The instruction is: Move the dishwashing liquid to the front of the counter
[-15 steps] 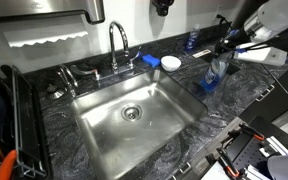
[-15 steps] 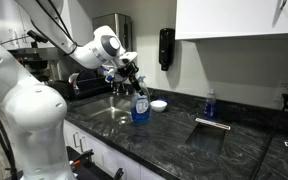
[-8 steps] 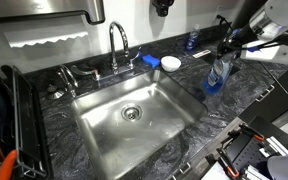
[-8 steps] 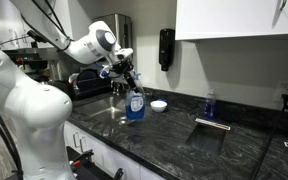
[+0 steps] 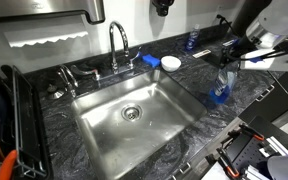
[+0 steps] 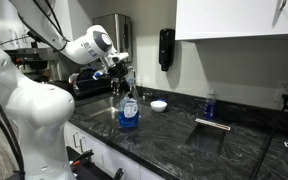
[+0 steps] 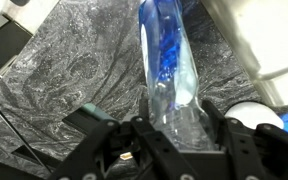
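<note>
Veined dark counter [image 5: 189, 142], steel sink [image 5: 104, 132], white cabinets [image 6: 234, 20].

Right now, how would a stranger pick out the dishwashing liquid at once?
Find the steel sink in the dark marbled counter; just beside it the gripper holds the dishwashing liquid by its top. It is slim and see-through, bright blue low down, unlike the darker blue bottle farther back.

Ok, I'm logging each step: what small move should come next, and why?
Probably lower the bottle straight down onto the counter. The fingers grip its top, and it hangs toward the front edge beside the sink; whether its base touches the counter is unclear.
</note>
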